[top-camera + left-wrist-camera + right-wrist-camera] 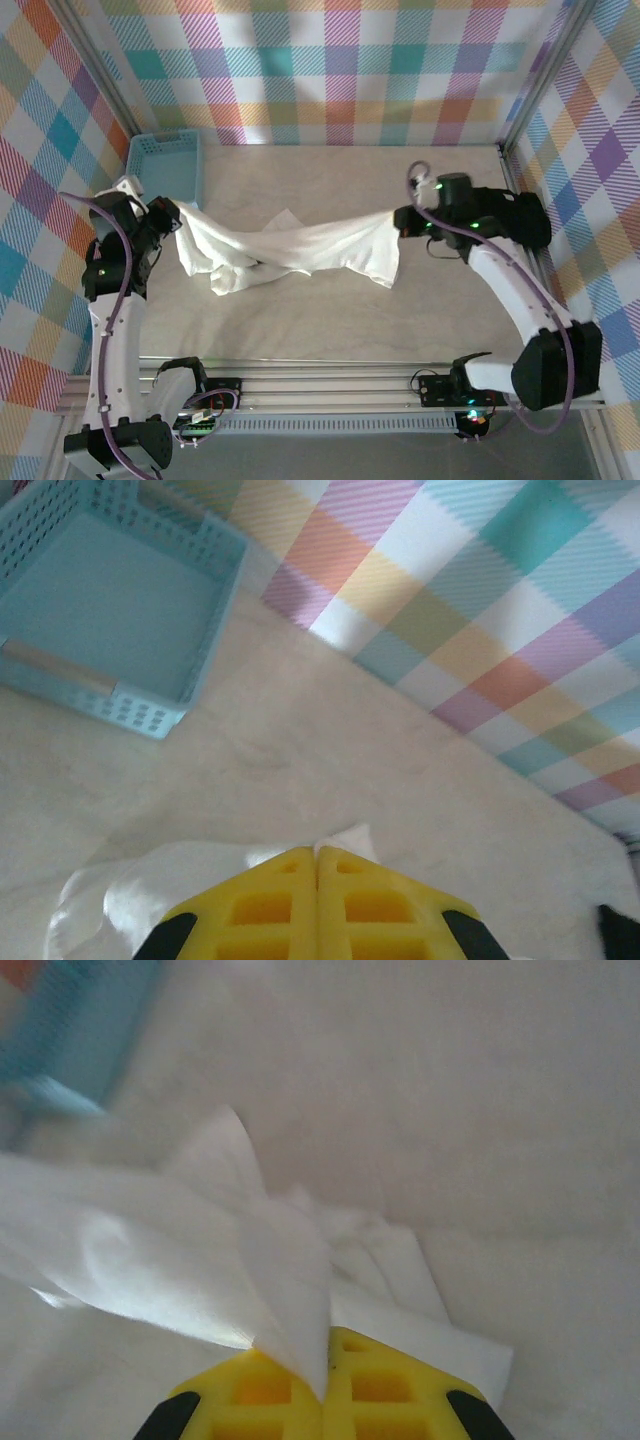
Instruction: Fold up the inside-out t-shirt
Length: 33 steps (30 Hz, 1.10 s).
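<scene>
Tension across the table: t-shirt getting pulled from both ends

White t-shirt is hanging strung out left to right between the two arms, twisting over itself near the middle and bunching into loose folds toward the left; a flap is drooping down at each end. From above I can't tell whether the sagging middle is touching the table or just floating over it.

The left gripper is sitting at the left end with its yellow fingers pressed tight together; white cloth is poking out around the tips in the wrist view, so it's looking clamped on the shirt's edge. The right gripper is doing the same at the right end; its wrist camera is showing a thin fold of fabric running straight down into the seam between the closed fingers, pinched there.

The blue basket is sitting in the far left corner against the plaid wall, just beyond the left gripper and apart from the shirt.
</scene>
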Motion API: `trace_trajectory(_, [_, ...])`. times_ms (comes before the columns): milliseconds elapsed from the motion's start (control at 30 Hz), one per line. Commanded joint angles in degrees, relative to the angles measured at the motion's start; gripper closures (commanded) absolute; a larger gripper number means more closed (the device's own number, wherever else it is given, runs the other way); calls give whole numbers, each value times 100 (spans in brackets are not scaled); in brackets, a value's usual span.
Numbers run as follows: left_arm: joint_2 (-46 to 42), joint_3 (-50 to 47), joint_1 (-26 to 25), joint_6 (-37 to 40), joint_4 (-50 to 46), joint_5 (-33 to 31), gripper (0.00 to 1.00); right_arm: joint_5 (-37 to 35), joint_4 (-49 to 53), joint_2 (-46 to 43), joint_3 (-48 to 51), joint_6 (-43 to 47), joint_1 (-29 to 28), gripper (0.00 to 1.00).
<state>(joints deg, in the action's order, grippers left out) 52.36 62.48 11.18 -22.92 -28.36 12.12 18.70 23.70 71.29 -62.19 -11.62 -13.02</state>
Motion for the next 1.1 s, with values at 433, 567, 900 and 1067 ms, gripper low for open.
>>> trace_trajectory(433, [631, 5780, 78, 949, -1593, -799, 100, 389, 1142, -1643, -3595, -112, 1573, 100])
trace_trajectory(567, [1119, 6461, 77, 1122, -2033, -690, 100, 112, 1468, -1752, -4022, 134, 1573, 100])
trace_trajectory(900, [2259, 5661, 0, 850, -1258, -338, 100, 59, 652, -723, -3374, 167, 1574, 100])
trace_trajectory(1067, [2743, 6001, -143, 844, -1114, -380, 100, -33, 460, -158, -3598, 283, 1574, 100])
